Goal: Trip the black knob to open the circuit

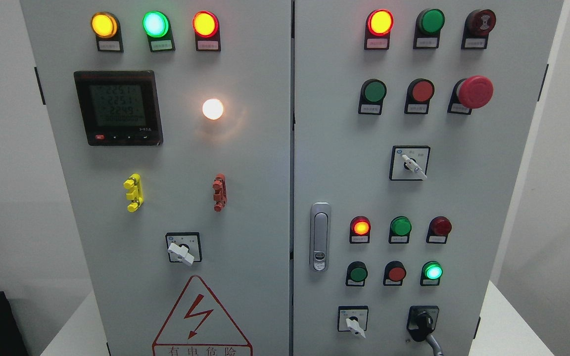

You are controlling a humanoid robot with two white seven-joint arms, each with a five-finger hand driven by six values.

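we haven't started yet, the black knob [422, 322] at the cabinet's [245, 207] lower right sits untouched and neither hand is in view, so can't tell their state

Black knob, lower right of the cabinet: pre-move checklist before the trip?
1. Black knob in view: ok, bottom of the right door, beside a white selector switch.
2. Path to knob unobstructed: ok, only a grey cable hangs below it.
3. Knob's present position: cannot tell, markings unreadable.
4. Hands ready: not ok, neither hand in view.
5. Cabinet live: ok, meter lit, lamps glowing.
6. Red mushroom button away from the reach: ok, high on the door.
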